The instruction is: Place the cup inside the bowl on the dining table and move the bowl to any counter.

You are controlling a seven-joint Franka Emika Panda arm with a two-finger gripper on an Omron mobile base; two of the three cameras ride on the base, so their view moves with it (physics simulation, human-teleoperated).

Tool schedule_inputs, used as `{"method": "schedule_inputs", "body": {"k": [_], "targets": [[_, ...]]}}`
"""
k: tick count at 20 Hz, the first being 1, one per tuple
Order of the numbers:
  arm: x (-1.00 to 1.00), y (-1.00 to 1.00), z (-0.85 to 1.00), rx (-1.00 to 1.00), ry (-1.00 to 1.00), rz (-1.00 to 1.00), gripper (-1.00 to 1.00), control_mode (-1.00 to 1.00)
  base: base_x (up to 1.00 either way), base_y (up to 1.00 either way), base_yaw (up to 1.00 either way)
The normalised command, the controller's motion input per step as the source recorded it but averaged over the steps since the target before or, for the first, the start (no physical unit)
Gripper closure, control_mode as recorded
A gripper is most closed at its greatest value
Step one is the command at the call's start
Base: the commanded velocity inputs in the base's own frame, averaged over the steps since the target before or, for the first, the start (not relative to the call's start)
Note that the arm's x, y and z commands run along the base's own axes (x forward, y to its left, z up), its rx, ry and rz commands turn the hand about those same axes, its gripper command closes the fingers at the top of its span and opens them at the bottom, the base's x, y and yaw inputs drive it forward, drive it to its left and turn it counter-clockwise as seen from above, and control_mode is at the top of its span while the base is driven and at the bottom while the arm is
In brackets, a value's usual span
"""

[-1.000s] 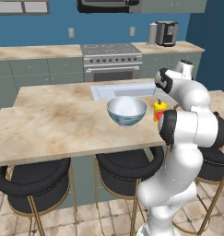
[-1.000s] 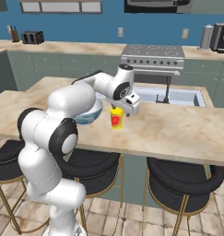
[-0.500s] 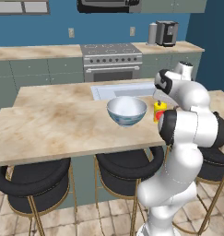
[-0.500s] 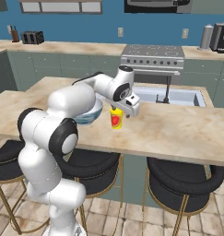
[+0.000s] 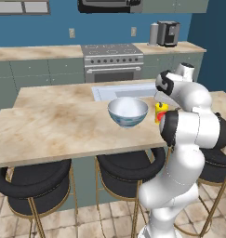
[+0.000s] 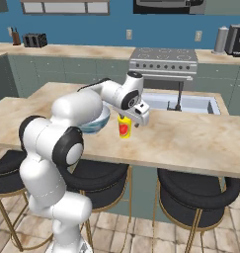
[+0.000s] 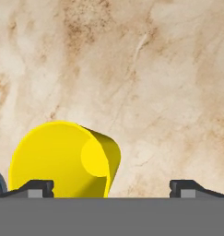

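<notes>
The small yellow cup [image 6: 124,128] with a red-orange patch stands upright on the dining table [image 6: 190,141], just right of the bowl [image 6: 98,122]. The bowl [image 5: 128,111] is white inside and pale blue outside, and holds nothing. My gripper [image 6: 133,120] hangs open just above the cup, fingers pointing down. In the hand view the cup [image 7: 62,159] lies close below, nearer the left fingertip [image 7: 37,188] than the right, and nothing is gripped in my gripper [image 7: 111,190]. From the left base camera the cup [image 5: 159,112] peeks out from behind my arm.
A sink [image 6: 190,104] with a dark faucet is set into the table behind the cup. Black stools [image 5: 30,179] stand along the near edge. The counter [image 5: 35,52] runs along the back wall with a stove [image 5: 112,52], a toaster [image 6: 35,40] and a coffee machine [image 5: 168,33].
</notes>
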Motion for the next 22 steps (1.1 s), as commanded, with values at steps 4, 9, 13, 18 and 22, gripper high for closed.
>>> {"method": "schedule_inputs", "body": {"k": [4, 9, 13, 18, 22], "targets": [[0.00, 0.00, -0.04, 0.00, 0.00, 0.00, -1.00, -1.00, 0.00, 0.00, 0.00], [0.00, 0.00, -0.10, 0.00, 0.00, 0.00, -1.00, -1.00, 0.00, 0.00, 0.00], [0.00, 0.00, -0.11, 0.00, 0.00, 0.00, -1.00, -1.00, 0.00, 0.00, 0.00], [0.00, 0.00, -0.10, 0.00, 0.00, 0.00, -1.00, -1.00, 0.00, 0.00, 0.00], [0.00, 0.00, -0.09, 0.00, 0.00, 0.00, -1.00, -1.00, 0.00, 0.00, 0.00]]}}
